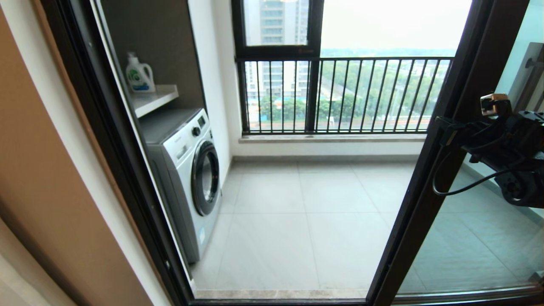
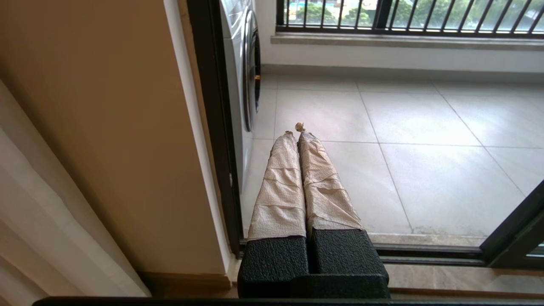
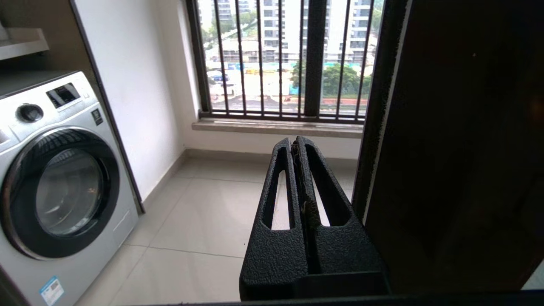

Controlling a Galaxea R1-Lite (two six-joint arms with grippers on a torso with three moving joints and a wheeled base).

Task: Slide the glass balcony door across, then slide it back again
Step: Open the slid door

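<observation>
- Right tool (image 3: 297,146): fingers pressed together on nothing, lying just beside the dark leading stile of the door. In the head view it sits at mid right of the frame, its tip against or very near that stile; contact cannot be confirmed.
- Left tool (image 2: 297,131): fingers wrapped in beige tape, closed on nothing, low by the door track (image 2: 425,250) at the lower centre of its wrist view. Idle; not visible in the head view.
- Glass balcony door (image 1: 425,187): dark-framed panel drawn across to the right third of the head view, its glass filling the lower right corner. The doorway stands wide open.
- Progress, judged: the 1st slide looks done or nearly so; the return slide toward the jamb (image 1: 114,148) at left of frame appears to be what is left.
- Washing machine (image 1: 191,178): silver front-loader, left of centre, inside the balcony and beyond the track; seems clear of the door's path.
- Detergent bottle (image 1: 139,75): white, on the shelf (image 1: 155,100) above the machine, upper left.
- Floor tiles (image 1: 314,212): pale grey; nothing seen lying on the track.
- Outer window with railings (image 1: 340,95): black vertical bars, upper centre, farthest back.
</observation>
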